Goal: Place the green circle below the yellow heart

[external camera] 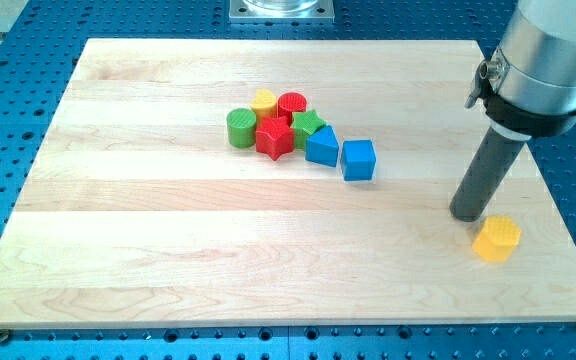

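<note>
Green circle [240, 127] at 9 o'clock edge of central cluster, touching red star [275, 138]; yellow heart [264, 101] just at its 1 o'clock. Red circle [292, 105], green block [309, 123], two blue blocks [321, 146] [358, 159] trail toward 4 o'clock. My tip [468, 214] well apart at 3 o'clock on desk [148, 260], beside lone yellow block [496, 238]. No jaws on rod, nothing gripped. Judgement: task not begun; circle needs pushing to heart's 6 o'clock, star in way

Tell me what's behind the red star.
Toward the view's top of the red star, touching it: yellow block, red cylinder, green block. Their lower parts are covered. My tip is far right.
</note>
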Robot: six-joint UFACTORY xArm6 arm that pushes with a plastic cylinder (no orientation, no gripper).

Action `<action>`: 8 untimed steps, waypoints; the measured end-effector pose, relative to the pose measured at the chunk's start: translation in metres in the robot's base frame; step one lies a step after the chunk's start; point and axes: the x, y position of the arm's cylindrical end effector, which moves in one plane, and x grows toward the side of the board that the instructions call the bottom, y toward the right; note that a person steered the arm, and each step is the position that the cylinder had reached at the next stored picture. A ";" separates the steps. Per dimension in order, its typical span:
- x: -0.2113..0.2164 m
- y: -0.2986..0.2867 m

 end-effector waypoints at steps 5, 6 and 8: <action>-0.018 -0.103; -0.052 -0.195; -0.120 -0.297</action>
